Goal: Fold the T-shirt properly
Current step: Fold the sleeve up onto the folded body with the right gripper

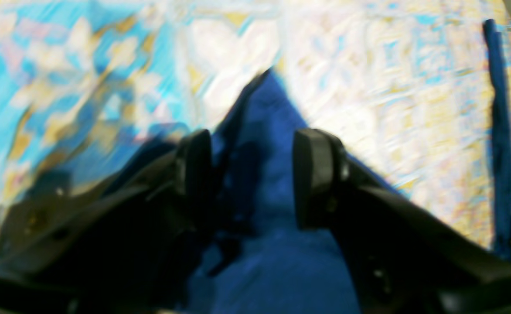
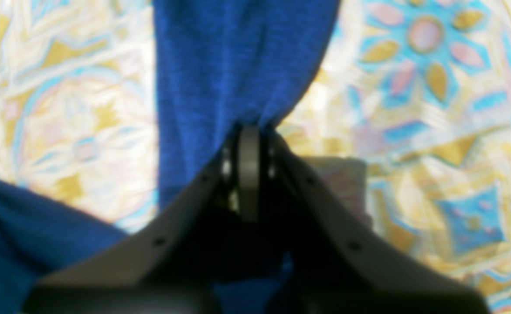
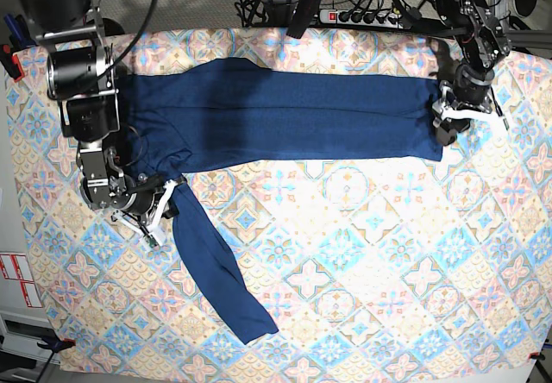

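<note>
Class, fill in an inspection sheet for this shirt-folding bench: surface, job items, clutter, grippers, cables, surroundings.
Surface: patterned tablecloth in blue, yellow and pink tiles covers the table.
Job items: T-shirt, dark navy, lies stretched across the far side; one long sleeve trails toward the near edge.
Clutter: nothing seen.
Grippers: right gripper shut on the T-shirt near the sleeve; left gripper open, jaws either side of the fabric at the shirt's other end.
Cables: black cables at the table's far edge and near left corner.
Surroundings: red-and-white labels beside the table.
</note>
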You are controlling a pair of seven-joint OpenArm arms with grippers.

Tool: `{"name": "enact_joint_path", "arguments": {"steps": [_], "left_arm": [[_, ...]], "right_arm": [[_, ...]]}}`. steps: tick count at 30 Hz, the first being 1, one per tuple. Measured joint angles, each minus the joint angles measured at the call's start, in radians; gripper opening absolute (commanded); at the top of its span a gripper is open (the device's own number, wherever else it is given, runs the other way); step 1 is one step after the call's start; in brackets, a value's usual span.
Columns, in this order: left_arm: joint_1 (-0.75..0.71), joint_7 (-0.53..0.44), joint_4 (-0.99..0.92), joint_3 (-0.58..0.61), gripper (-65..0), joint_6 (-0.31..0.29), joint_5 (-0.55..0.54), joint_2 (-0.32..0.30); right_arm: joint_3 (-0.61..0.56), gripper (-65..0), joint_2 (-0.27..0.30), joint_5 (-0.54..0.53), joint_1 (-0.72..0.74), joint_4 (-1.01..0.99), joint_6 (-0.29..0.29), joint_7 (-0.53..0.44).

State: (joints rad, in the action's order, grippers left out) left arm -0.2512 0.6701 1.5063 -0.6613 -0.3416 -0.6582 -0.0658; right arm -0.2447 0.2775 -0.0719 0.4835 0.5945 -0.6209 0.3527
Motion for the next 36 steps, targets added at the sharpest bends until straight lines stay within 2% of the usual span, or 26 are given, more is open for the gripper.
{"name": "enact_joint_path", "arguments": {"steps": [2,5,9,15,17,23,29,33,36], "left_arm": [[0.002,0.0,0.023,0.004,-35.4,0.0,-0.001,-0.002],[0.002,-0.001,0.036,0.003,-35.4,0.0,-0.002,-0.003],[0.0,0.003,0.036,0.006,-35.4,-0.003,0.002,0.0],[0.001,0.002,0.036,0.04,-35.4,0.0,0.003,0.001],[0.004,0.007,0.035,0.044,-35.4,-0.002,0.002,0.002],[-0.001,0.003,0.034,0.04,-35.4,0.0,0.003,0.0],[0.002,0.004,0.034,0.04,-35.4,0.0,0.003,-0.001],[0.002,0.003,0.033,0.04,-35.4,0.0,0.003,-0.001],[0.002,0.003,0.033,0.04,-35.4,0.0,0.002,-0.001]], "right_arm": [[0.083,-64.3,0.002,-0.008,-0.074,0.113,-0.021,0.05],[0.217,-64.3,0.018,0.01,-0.19,0.313,-0.08,0.177],[0.364,-64.3,0.014,0.009,-0.319,0.58,-0.074,0.288],[0.481,-64.3,-0.074,-0.006,-0.512,0.944,-0.08,0.415],[0.502,-64.3,-0.084,-0.033,-0.573,1.044,-0.078,0.454],[0.506,-64.3,-0.082,-0.247,-0.737,1.274,-0.075,0.499],[0.496,-64.3,-0.082,-0.419,-0.865,1.295,-0.075,0.524],[0.406,-64.3,-0.078,-0.52,-0.876,1.295,-0.07,0.511],[0.306,-64.3,-0.08,-0.537,-0.88,1.297,-0.074,0.508]]}}
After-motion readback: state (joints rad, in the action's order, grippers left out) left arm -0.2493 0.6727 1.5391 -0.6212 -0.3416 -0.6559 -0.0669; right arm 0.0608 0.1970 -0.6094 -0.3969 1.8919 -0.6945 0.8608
